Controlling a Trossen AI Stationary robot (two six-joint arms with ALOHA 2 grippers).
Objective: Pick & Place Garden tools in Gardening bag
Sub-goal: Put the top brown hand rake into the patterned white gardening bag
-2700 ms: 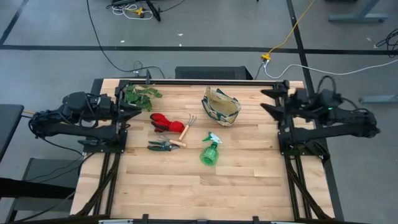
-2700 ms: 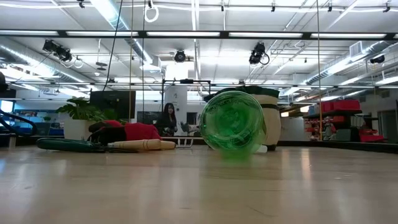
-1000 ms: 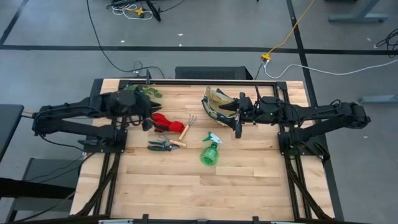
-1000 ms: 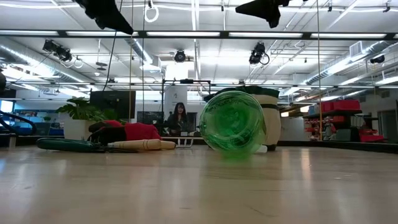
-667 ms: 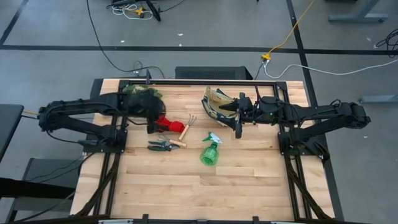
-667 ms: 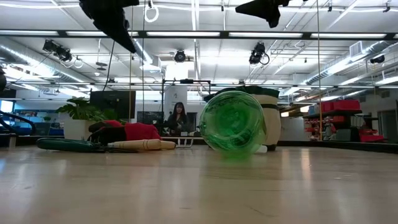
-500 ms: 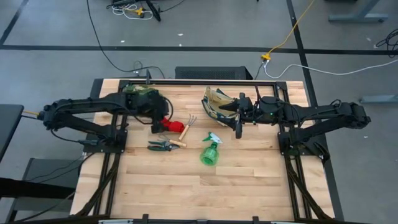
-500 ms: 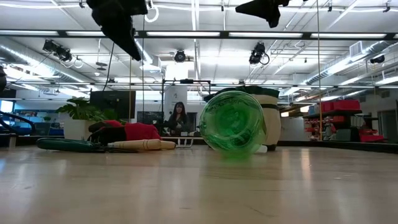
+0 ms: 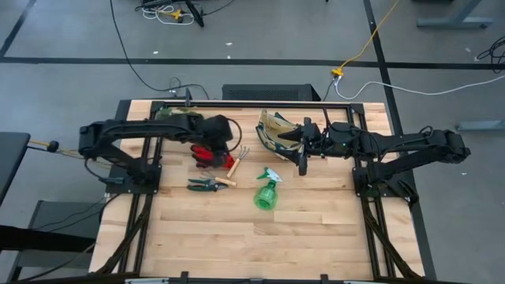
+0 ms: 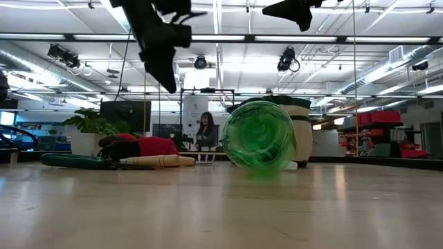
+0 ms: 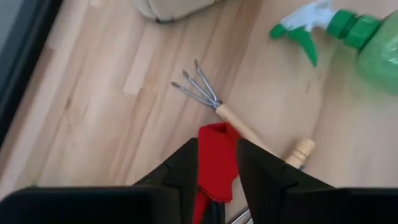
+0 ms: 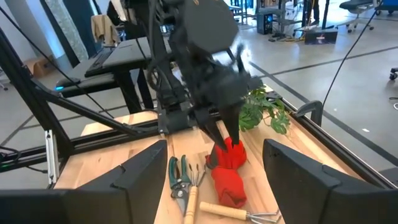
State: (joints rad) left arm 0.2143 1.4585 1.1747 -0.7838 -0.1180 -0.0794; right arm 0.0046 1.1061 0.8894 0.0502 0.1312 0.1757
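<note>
- Pale wood planks form the table (image 9: 237, 237), with a dark rail along its far edge; its near half lies bare and open, while all the things crowd the far half.
- Left claw (image 9: 230, 147) hangs over the red gloves (image 9: 207, 155), fingers parted narrowly with the soft red fabric showing between them in the left wrist view; the low view shows it above the table, not at the surface.
- Right claw (image 9: 301, 150) hovers just beside the gardening bag (image 9: 279, 135), its fingers spread wide and empty in the right wrist view.
- That bag is soft patterned fabric, its rim slumped and partly covered by the right arm.
- Hand rake (image 9: 237, 161), with thin metal tines and a smooth wooden handle, lies just beside the gloves, tines toward the bag.
- Pruning shears (image 9: 207, 184) lie nearer the front edge.
- Spray bottle (image 9: 267, 189), translucent green plastic with a pale trigger, lies on its side, apart from the rest.
- Leafy sprig (image 12: 264, 109) is largely hidden under the left arm from above.
</note>
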